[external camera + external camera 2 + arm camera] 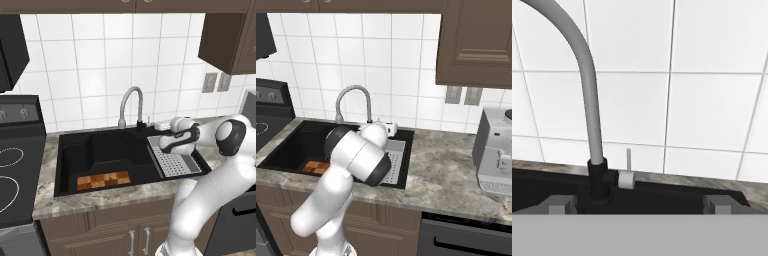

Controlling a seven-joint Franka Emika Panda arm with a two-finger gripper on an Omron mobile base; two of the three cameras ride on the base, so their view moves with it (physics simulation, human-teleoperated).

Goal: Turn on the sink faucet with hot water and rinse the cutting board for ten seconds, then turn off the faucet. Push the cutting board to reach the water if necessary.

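**Fingers spread before the faucet handle, board dry in the basin**

The large matte black rectangular sink (107, 150) is sunk into the speckled grey stone surface (446, 165), with a narrow strip of stone between its back rim and the white tiled wall. At its right end lies a grey perforated tray (176, 164); the robot's white forearm hangs over that tray. The slim grey gooseneck faucet (131, 102) rises from a dark base at the back rim, its small pale lever handle (627, 172) standing upright just beside the base. The gripper (639, 204) faces this base, its fingers (560, 204) released and spread wide, holding nothing, with the base and lever between them and a little beyond.

The small checkered wooden cutting board (103, 179) lies flat on the sink floor at the front left, well apart from the spout. No readable writing shows.
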